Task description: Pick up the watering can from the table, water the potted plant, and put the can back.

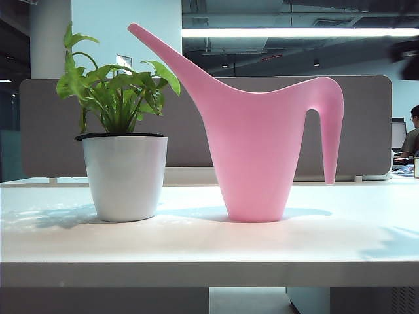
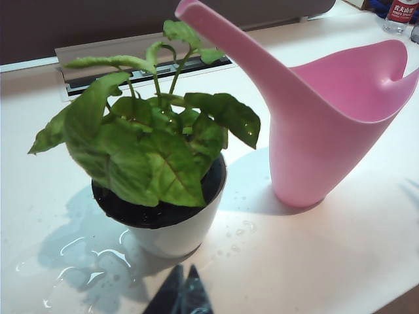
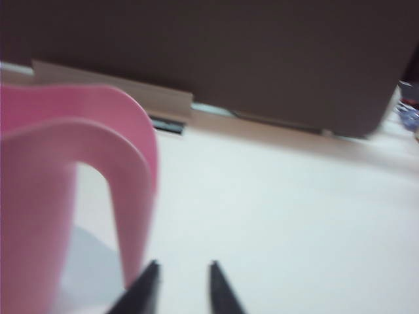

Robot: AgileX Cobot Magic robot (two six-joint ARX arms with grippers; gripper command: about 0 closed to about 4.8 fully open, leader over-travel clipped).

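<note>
The pink watering can (image 1: 255, 150) stands upright on the white table (image 1: 196, 245), its spout reaching over the potted plant (image 1: 123, 157) to its left. Only part of my right gripper shows in the exterior view, at the upper right edge. In the left wrist view my left gripper (image 2: 184, 269) is shut and empty, its dark tips close together just short of the plant's white pot (image 2: 173, 229), with the can (image 2: 327, 124) beyond. In the right wrist view my right gripper (image 3: 184, 265) is open, its two tips apart with only table between them, right next to the lower end of the can's handle (image 3: 134, 196).
Water puddles (image 2: 85, 261) and drops lie on the table beside the pot. A grey partition (image 1: 366, 124) runs along the far edge of the table, with a cable slot (image 2: 131, 69) in front of it. A bottle (image 2: 400, 14) stands at a far corner.
</note>
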